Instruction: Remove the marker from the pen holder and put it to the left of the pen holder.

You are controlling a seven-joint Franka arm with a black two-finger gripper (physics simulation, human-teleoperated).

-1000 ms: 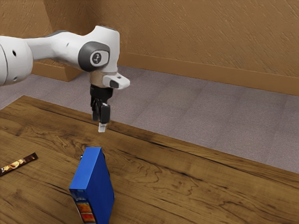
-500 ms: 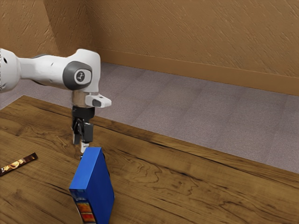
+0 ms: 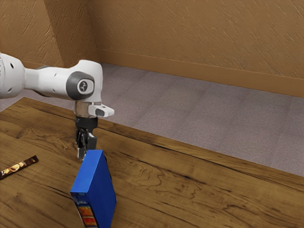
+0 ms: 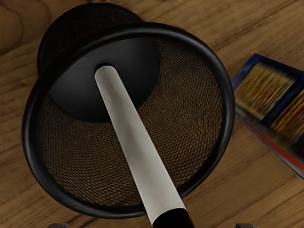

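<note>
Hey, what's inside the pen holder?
A marker, white and turning black toward its upper end, slants inside the pen holder. Some dark base and mesh shows around it; whatever lies directly behind the marker is covered.

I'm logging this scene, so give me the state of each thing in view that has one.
Tool: open, fingers apart, close above the table
Marker: in the holder, leaning, white end down, black end up
Holder: mouth upward, marker inside
Box: standing on the table
Bar: lying flat on the table
</note>
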